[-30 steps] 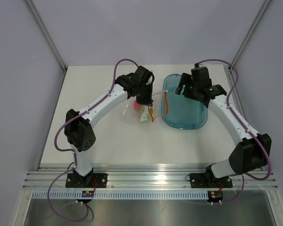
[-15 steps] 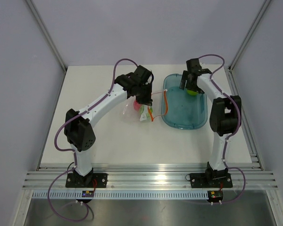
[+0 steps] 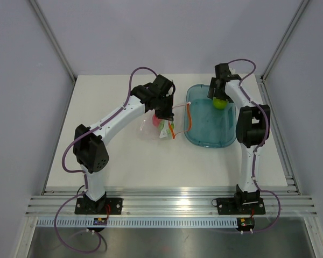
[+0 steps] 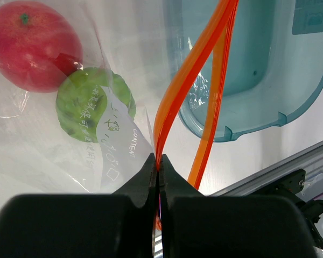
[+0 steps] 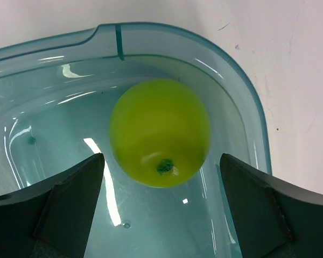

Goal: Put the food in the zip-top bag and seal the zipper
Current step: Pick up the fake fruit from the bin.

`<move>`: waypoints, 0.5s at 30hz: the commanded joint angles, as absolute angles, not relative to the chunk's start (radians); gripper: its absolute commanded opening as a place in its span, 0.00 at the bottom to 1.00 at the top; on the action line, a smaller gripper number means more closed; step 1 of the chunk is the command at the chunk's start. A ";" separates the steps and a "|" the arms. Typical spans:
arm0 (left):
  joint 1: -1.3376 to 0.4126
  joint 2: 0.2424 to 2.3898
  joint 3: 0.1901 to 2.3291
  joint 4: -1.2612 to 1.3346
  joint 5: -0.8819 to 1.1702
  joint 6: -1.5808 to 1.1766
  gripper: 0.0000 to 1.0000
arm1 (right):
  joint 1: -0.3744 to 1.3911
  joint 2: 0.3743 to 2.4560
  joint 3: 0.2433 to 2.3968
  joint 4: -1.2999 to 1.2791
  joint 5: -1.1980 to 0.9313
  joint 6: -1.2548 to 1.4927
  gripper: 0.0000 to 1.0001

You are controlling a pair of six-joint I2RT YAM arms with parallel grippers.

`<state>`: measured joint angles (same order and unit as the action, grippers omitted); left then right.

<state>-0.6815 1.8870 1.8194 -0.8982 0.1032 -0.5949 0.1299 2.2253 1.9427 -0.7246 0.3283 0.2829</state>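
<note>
Red fruit (image 4: 32,45) and one green apple (image 4: 94,110) sit inside the clear bag (image 4: 43,156), zipper (image 4: 169,113) open. Second green apple (image 5: 159,131) is over in the tray (image 5: 253,113).

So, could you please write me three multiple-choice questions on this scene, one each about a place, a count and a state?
1. Where is the loose green apple?
A) in the teal tray
B) in the bag
C) gripped in the right fingers

2. How many fruits lie in the bag?
A) one
B) two
C) three

3. How do the right fingers stand?
A) shut on the tray rim
B) shut on the apple
C) open, either side of the apple

Answers:
1 A, teal walls surround it.
2 B, a red apple and a second green apple show through the plastic.
3 C, gaps show between each finger and the apple.
</note>
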 commanded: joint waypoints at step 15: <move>-0.678 1.855 1.822 -0.864 0.109 -0.588 0.00 | 0.127 2.035 1.818 -0.671 0.250 0.290 0.42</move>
<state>-0.6815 1.8870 1.8187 -0.8970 0.1024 -0.5953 0.1299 2.1895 1.8713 -0.6994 0.2699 0.2764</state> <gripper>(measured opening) 0.008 0.609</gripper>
